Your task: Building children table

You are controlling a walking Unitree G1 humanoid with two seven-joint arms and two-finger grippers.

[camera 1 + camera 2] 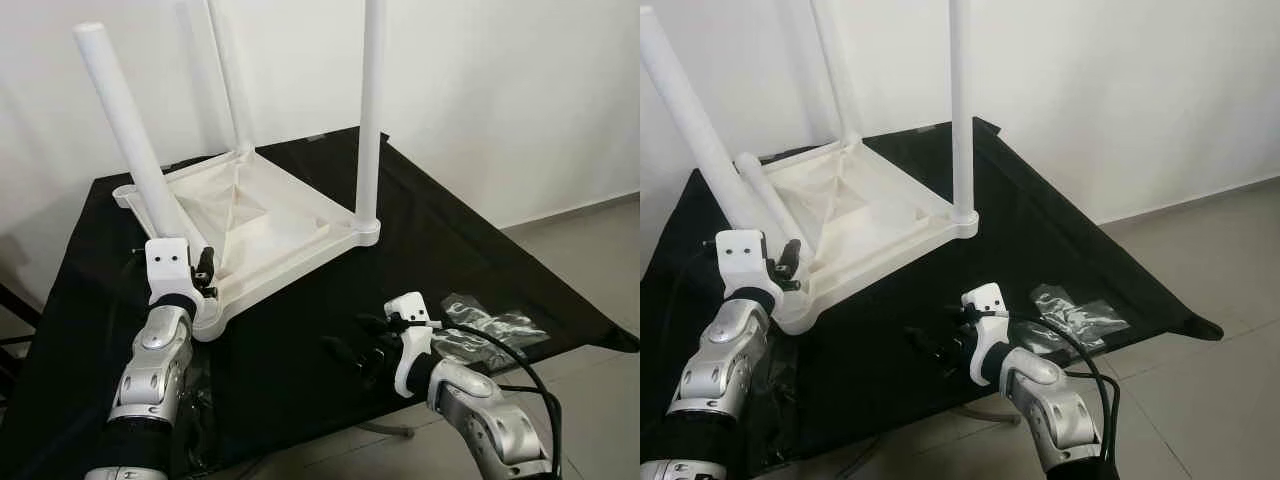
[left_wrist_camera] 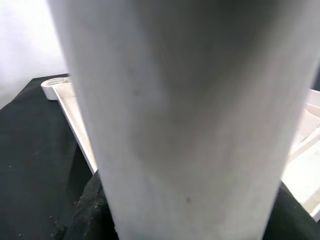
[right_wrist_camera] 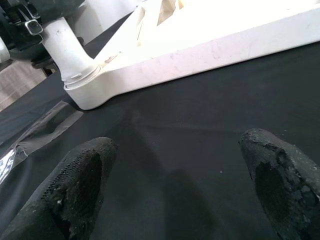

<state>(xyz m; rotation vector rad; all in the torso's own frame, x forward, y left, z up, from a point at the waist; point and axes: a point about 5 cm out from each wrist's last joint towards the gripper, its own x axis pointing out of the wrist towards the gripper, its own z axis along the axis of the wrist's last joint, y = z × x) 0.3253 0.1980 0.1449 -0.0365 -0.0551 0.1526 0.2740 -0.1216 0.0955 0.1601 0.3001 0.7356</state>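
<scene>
A white children's table (image 1: 300,262) lies upside down on a black cloth (image 1: 450,230). Its right leg (image 1: 370,110) and back leg (image 1: 232,90) stand upright. The near-left leg (image 1: 130,130) leans to the left in its corner socket (image 3: 82,82). My left gripper (image 1: 197,275) is shut on this leg just above the socket, and its black fingers (image 2: 85,210) hug the leg on both sides. My right gripper (image 1: 358,345) hovers open low over the cloth, in front of the table's near edge, with nothing between its fingertips (image 3: 82,175).
A crumpled clear plastic bag (image 1: 485,328) lies on the cloth to the right of my right gripper. The table's far-left corner socket (image 1: 125,192) holds no leg. A white wall stands close behind, and tiled floor (image 1: 590,250) shows past the cloth's right edge.
</scene>
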